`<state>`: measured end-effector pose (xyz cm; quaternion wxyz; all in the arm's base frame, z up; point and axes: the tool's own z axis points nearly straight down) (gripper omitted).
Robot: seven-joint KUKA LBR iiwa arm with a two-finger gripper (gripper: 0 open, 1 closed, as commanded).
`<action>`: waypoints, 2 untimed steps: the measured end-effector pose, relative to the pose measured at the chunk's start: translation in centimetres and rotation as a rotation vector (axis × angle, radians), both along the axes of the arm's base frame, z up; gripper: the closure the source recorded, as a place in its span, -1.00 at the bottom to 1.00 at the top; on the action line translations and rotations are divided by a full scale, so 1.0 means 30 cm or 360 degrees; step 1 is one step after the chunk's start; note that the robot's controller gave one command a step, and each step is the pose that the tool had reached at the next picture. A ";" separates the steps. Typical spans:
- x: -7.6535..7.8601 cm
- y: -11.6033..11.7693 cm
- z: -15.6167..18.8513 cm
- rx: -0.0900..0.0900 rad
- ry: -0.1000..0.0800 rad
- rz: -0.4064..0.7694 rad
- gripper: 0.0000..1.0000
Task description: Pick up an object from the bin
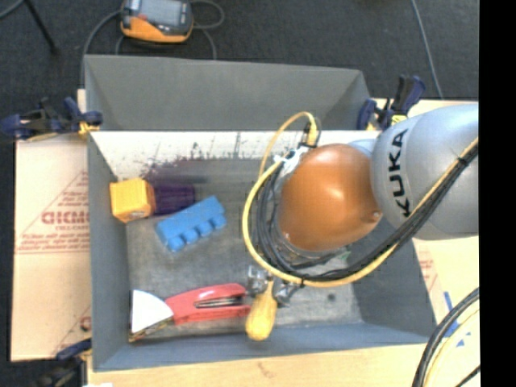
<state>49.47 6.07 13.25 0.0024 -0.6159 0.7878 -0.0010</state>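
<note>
Pear-shaped yellow toy (260,321), one, near gripper (271,287).

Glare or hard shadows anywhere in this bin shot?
Camera view: strong light washes the back wall of the grey metal bin into a pale band; the silver arm link glares along its top; the orange dome cover shows only a soft sheen; the floor under the arm is shaded around the pincer; the blue toothed plastic block lies evenly lit.
</note>
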 end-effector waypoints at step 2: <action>0.008 0.008 0.058 -0.0001 0.0008 -0.0005 1.00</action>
